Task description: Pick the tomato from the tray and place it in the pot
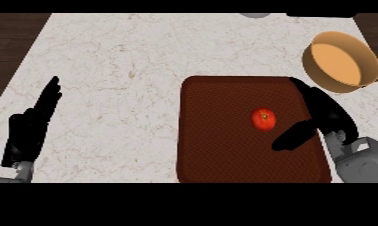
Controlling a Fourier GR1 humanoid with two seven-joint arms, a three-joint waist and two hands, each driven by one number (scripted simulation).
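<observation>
A small red tomato (263, 119) lies on the dark brown tray (221, 145), right of the tray's middle. My right hand (325, 115) hovers over the tray's right edge, fingers stretched toward the far corner and thumb pointing left just below the tomato; it is open and holds nothing. The tan pot (338, 61) stands on the counter beyond the tray's far right corner, its opening facing me. My left hand (29, 127) rests open at the left edge, fingers up.
The pale marble counter (118, 60) stretches left of the tray, with dark floor past its left and right edges. A grey object (255, 15) and a dark one (321, 15) peek in at the far edge.
</observation>
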